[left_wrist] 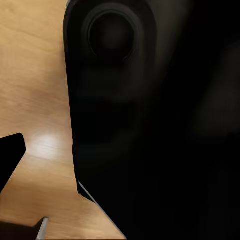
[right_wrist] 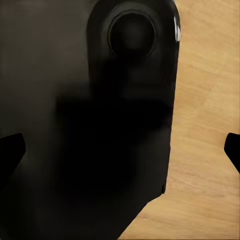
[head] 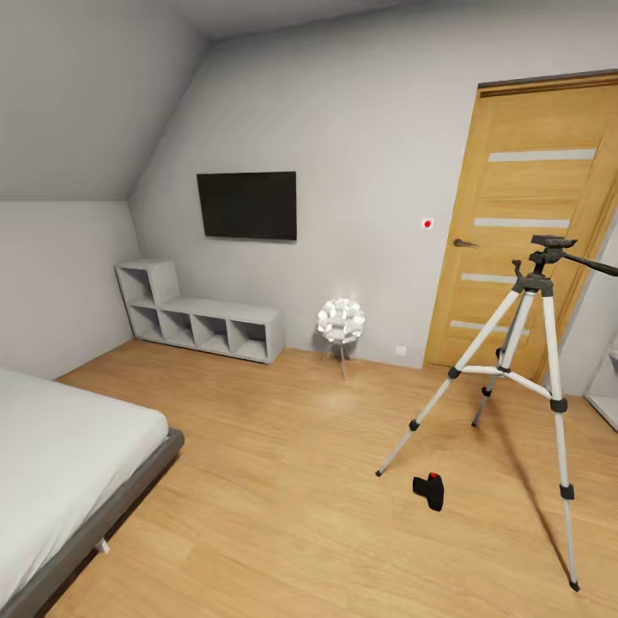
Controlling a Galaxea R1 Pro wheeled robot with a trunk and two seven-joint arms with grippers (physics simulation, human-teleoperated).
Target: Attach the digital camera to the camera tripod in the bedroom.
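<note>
The digital camera (head: 430, 491) lies on the light wood floor, small and black with a red dot on top. It rests just in front of the camera tripod (head: 533, 281), between its two nearer legs. The tripod stands upright on silver legs before the oak door, its black head bare and its pan handle pointing right. My left gripper (left_wrist: 120, 150) hangs low beside my dark body, one fingertip (left_wrist: 11, 155) showing over the floor. My right gripper (right_wrist: 120, 150) is open, with fingertips (right_wrist: 10, 150) at both edges and nothing between them.
A white bed (head: 60, 455) fills the near left. A grey cube shelf (head: 223, 313), a black wall TV (head: 247, 204) and a white spiky-ball lamp (head: 341, 320) line the far wall. The oak door (head: 524, 215) is shut. Open wood floor lies between me and the tripod.
</note>
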